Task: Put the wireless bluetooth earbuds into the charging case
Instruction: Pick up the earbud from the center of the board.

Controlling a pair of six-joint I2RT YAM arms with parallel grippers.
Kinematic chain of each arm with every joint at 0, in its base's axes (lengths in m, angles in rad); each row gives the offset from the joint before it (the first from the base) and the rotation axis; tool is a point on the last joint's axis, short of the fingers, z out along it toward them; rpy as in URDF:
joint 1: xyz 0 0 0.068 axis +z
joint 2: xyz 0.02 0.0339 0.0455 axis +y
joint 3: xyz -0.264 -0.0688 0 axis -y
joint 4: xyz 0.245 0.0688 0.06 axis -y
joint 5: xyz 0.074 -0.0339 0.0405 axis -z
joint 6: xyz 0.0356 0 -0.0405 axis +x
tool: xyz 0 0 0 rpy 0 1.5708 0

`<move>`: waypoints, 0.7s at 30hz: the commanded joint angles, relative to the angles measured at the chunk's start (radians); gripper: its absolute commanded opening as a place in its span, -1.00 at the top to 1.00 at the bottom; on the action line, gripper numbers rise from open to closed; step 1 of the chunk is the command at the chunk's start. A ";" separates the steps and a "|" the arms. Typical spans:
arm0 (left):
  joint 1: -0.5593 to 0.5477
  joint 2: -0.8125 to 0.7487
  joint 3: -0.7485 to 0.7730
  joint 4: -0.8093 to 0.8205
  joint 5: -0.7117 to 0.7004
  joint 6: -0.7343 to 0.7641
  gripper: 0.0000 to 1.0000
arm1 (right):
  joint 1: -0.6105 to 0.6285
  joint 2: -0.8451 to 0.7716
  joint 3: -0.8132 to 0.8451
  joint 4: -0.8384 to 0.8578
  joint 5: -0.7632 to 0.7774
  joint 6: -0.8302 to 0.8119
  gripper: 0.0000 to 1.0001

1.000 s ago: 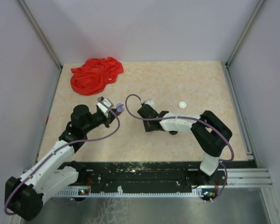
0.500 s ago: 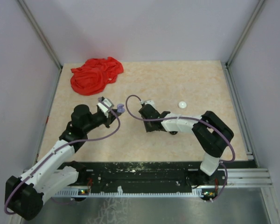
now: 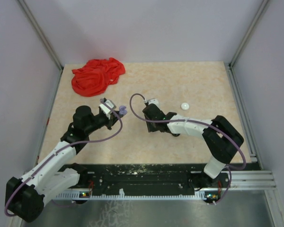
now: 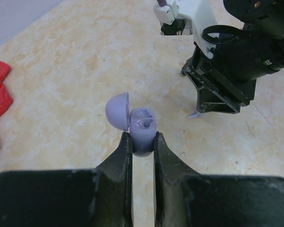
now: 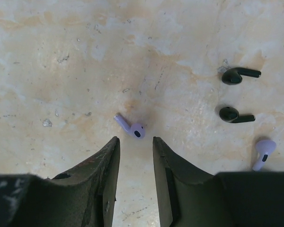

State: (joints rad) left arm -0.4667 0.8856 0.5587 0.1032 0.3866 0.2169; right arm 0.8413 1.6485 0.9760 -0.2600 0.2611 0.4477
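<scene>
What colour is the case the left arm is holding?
Lavender; the charging case shows best in the left wrist view.

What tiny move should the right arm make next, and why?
Probably ease onto the lavender earbud and close: the right fingers are open and empty with it lying just past their tips, while the left fingers hold the lavender case, lid open.

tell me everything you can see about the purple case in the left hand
The lavender charging case is a small, rounded shell that looks like smooth plastic. Its domed lid is swung open to the left in the left wrist view, showing two moulded wells that appear empty. It stands roughly upright with the opening towards the camera. Its lower body is pinched between the two fingers of the left hand, and nothing else touches it. The marbled tabletop lies behind it.
</scene>
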 commanded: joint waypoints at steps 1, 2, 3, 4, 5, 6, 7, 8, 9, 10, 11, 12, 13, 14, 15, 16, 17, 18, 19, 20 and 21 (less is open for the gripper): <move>-0.001 -0.002 0.032 0.000 0.017 -0.007 0.99 | -0.005 -0.005 0.025 -0.028 0.022 0.005 0.30; -0.002 -0.003 0.033 0.001 0.017 -0.007 0.99 | -0.005 -0.005 0.022 -0.027 0.017 -0.001 0.30; -0.003 -0.004 0.032 0.002 0.017 -0.006 0.99 | -0.005 -0.005 0.020 -0.029 0.012 -0.007 0.30; -0.002 -0.003 0.032 0.003 0.017 -0.007 0.99 | -0.005 -0.006 0.017 -0.032 0.007 -0.013 0.30; -0.001 -0.002 0.032 0.003 0.017 -0.007 0.99 | -0.004 -0.006 0.019 -0.041 0.006 -0.019 0.30; -0.001 -0.001 0.033 0.003 0.018 -0.006 0.99 | -0.005 -0.006 0.024 -0.047 0.009 -0.026 0.30; -0.002 -0.001 0.033 0.003 0.017 -0.007 0.99 | -0.004 0.011 0.027 -0.059 0.012 -0.029 0.30; -0.002 0.000 0.033 0.003 0.018 -0.008 0.99 | -0.004 0.029 0.029 -0.064 0.015 -0.035 0.30; -0.002 0.001 0.034 0.003 0.021 -0.008 0.99 | -0.003 0.038 0.032 -0.067 0.018 -0.039 0.30; -0.002 0.002 0.035 0.001 0.020 -0.007 0.99 | -0.005 0.044 0.034 -0.068 0.021 -0.042 0.29; -0.001 0.001 0.034 0.002 0.019 -0.007 0.99 | -0.004 0.052 0.037 -0.070 0.023 -0.045 0.30; -0.002 0.001 0.034 0.001 0.016 -0.007 0.99 | -0.004 0.058 0.041 -0.074 0.024 -0.047 0.30; -0.002 0.001 0.033 0.000 0.015 -0.006 0.99 | -0.004 0.064 0.044 -0.077 0.023 -0.050 0.29; -0.002 0.001 0.033 0.001 0.014 -0.006 0.99 | -0.004 0.068 0.047 -0.076 0.022 -0.051 0.30; -0.001 0.001 0.033 0.001 0.014 -0.007 0.99 | -0.004 0.072 0.048 -0.076 0.025 -0.052 0.29; -0.001 0.002 0.034 0.001 0.014 -0.007 0.99 | -0.004 0.075 0.051 -0.076 0.030 -0.054 0.29; -0.002 0.003 0.035 0.002 0.014 -0.006 0.99 | -0.004 0.076 0.053 -0.075 0.039 -0.056 0.29; -0.002 0.004 0.035 0.001 0.014 -0.006 0.99 | -0.004 0.077 0.055 -0.073 0.050 -0.059 0.29; -0.001 0.005 0.035 0.000 0.014 -0.006 0.99 | -0.007 0.078 0.058 -0.071 0.062 -0.061 0.29; -0.002 0.004 0.036 0.000 0.014 -0.007 0.99 | -0.011 0.080 0.062 -0.069 0.066 -0.063 0.29; -0.002 0.005 0.035 0.001 0.014 -0.007 0.99 | -0.017 0.082 0.067 -0.066 0.068 -0.064 0.29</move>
State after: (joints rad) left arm -0.4667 0.8883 0.5587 0.1032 0.3874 0.2157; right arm 0.8413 1.7180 0.9894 -0.3401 0.2836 0.4015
